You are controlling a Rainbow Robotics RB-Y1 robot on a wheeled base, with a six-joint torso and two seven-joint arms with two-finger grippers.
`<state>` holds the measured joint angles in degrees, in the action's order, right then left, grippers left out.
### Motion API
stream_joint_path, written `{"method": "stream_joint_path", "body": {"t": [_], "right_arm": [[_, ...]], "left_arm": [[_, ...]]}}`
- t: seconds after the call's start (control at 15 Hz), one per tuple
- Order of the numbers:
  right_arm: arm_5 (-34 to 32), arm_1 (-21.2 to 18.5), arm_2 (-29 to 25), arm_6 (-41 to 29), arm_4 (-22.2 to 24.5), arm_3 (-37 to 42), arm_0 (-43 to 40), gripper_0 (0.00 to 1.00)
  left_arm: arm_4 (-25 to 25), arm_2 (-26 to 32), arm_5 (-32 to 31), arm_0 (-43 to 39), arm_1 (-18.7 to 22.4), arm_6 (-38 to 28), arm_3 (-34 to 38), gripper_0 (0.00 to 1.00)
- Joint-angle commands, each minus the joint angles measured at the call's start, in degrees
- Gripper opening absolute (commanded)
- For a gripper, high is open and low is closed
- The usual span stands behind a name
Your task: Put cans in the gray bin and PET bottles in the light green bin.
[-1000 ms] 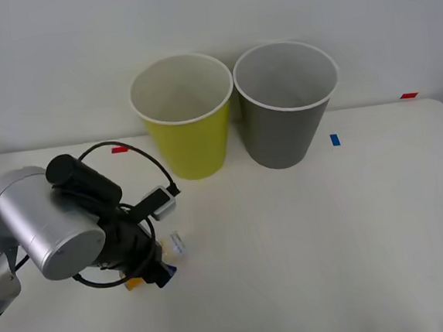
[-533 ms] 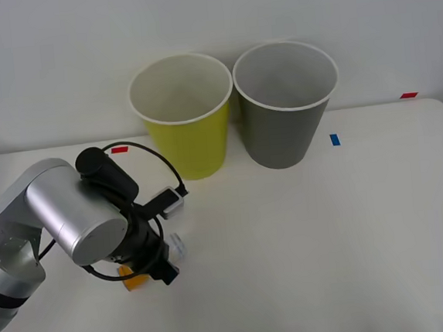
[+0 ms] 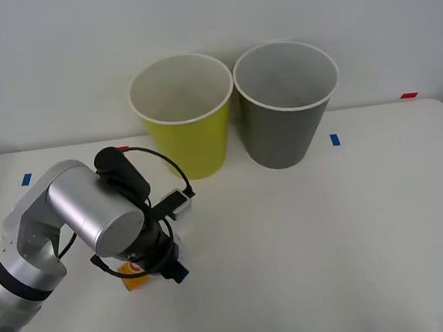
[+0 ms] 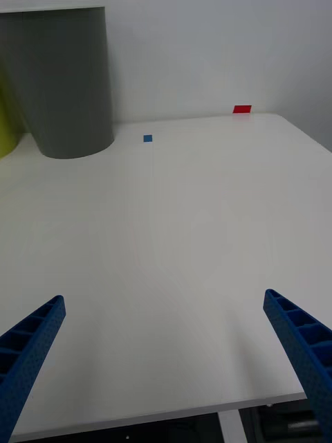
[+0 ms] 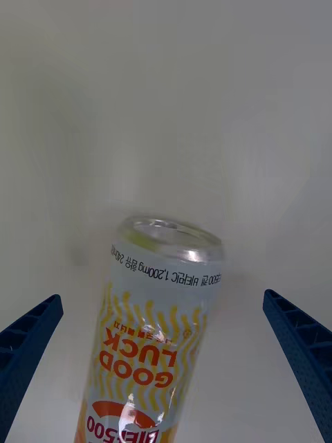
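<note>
Aluminium is what the left pincer (image 5: 166, 374) has to deal with: a slim can (image 5: 153, 332) printed with orange waves and red lettering lies on its side on the white surface (image 3: 328, 234), its silver base end showing to the wrist camera, between the two blue ribbed fingers (image 5: 28, 346), which stand wide apart at either side and touch nothing; in the front view the can (image 3: 134, 271) shows as a patch of orange under the silver arm, near the surface's left front and well apart from the bins; it will probably handle as light, thin-walled and smooth, so it can dent under a hard squeeze and roll or slip if nudged from one side; whether it is empty I cannot tell, since the opening is hard to make out; the best hold looks to be across the middle of the body, fingers meeting the curved sides squarely, with modest force; the gray bin (image 3: 287, 121) stands at the back just beside the light green bin (image 3: 188, 138), and the can belongs in the gray one; the right pincer (image 4: 166, 360) waits spread wide and empty above the bare surface at the right.
</note>
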<state>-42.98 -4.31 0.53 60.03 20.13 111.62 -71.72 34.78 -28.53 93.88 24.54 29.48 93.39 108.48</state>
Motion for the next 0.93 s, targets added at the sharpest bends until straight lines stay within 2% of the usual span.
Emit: {"method": "stream_joint_path", "body": {"t": [0.07, 0.33, 0.73, 0.87, 0.93], "right_arm": [[0.00, 0.00, 0.00, 0.00, 0.00, 0.00, 0.00, 1.00], [0.00, 0.00, 0.00, 0.00, 0.00, 0.00, 0.00, 1.00], [0.00, 0.00, 0.00, 0.00, 0.00, 0.00, 0.00, 1.00], [0.00, 0.00, 0.00, 0.00, 0.00, 0.00, 0.00, 1.00], [0.00, 0.00, 0.00, 0.00, 0.00, 0.00, 0.00, 1.00]], "left_arm": [[-0.67, -0.04, -0.01, 0.69, -1.00, 0.39, -2.22, 1.00], [-1.99, 0.05, -0.01, 1.04, -2.84, 0.92, -4.95, 0.99], [-3.05, 0.05, -0.19, 1.39, -3.55, 2.15, -6.62, 0.97], [-3.05, 0.05, -0.19, 1.39, -3.72, 2.24, -6.70, 0.88], [-3.05, 0.05, -0.19, 1.39, -3.90, 2.24, -6.70, 0.73]]}}
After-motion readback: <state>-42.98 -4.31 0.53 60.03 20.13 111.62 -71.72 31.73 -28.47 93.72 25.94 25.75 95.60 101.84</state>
